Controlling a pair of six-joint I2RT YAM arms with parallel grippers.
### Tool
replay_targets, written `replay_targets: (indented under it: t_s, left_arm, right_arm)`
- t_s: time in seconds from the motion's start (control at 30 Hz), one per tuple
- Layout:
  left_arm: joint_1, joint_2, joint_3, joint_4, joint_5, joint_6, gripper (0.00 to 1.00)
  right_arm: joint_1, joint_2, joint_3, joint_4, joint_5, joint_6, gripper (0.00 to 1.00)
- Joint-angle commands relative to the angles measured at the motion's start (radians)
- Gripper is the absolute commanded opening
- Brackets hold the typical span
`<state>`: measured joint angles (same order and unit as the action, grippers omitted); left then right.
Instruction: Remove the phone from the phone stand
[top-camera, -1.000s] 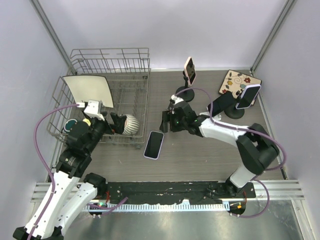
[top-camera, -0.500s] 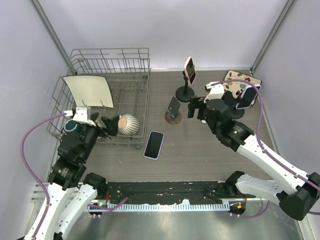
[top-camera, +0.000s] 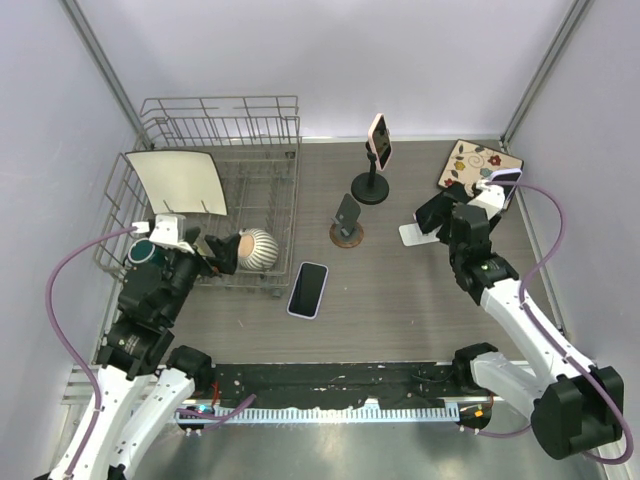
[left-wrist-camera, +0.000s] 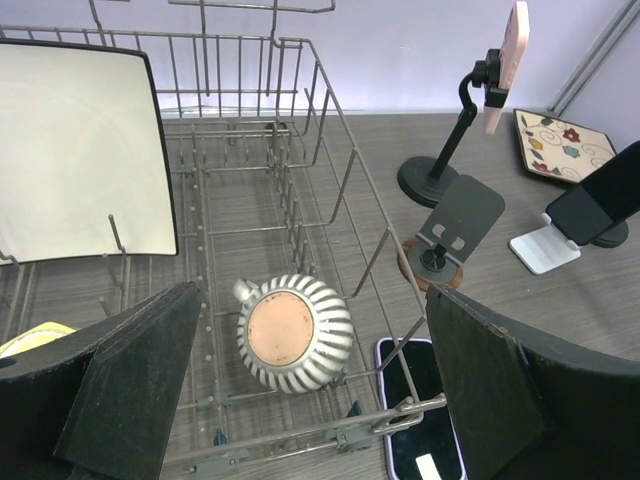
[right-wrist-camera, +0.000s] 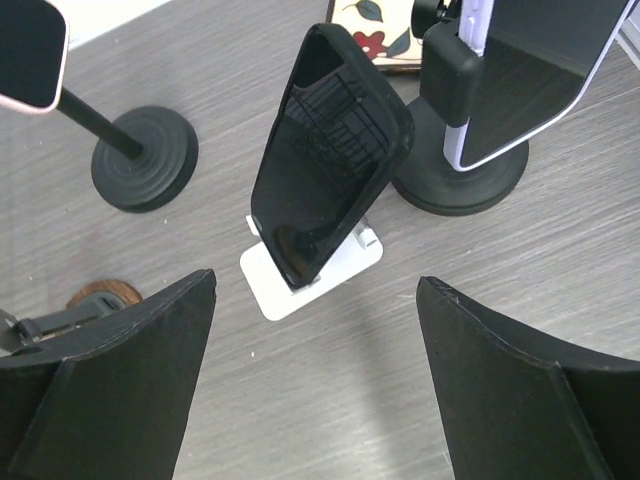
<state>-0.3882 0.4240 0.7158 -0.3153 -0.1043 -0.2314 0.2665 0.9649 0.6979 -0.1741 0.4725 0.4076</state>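
Observation:
A black phone leans on a small white stand right in front of my right gripper, which is open and touches neither; from above, this phone sits just left of the gripper. A pink phone is clamped on a black pole stand, and a purple-cased phone is on a black round stand. Another phone lies flat on the table near an empty wood-based stand. My left gripper hangs open over the rack, holding nothing.
A wire dish rack fills the left side. It holds a white square plate and a striped ceramic pot. A floral tile lies at the back right, behind the purple-cased phone's stand. Side walls close in the table.
My right arm has swung from the empty wood-based stand over to the right and now faces the black phone on the white stand. The left arm drew back slightly, then held still.

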Motion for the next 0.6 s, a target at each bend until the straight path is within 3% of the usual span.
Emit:
replay_targets:
  t_s: [0.0, 0.23, 0.57]
  left_arm:
    - [-0.005, 0.012, -0.003, 0.021, 0.028, -0.006, 1.00]
    - [-0.005, 0.022, -0.004, 0.024, 0.041, -0.008, 1.00]
    - [-0.005, 0.032, -0.006, 0.027, 0.051, -0.008, 1.00]
  right_arm:
    - [-0.056, -0.008, -0.073, 0.267, -0.044, 0.063, 0.86]
    - [-0.182, 0.011, -0.218, 0.585, -0.202, 0.111, 0.80]
    - [-0.254, 0.104, -0.305, 0.829, -0.302, 0.115, 0.69]
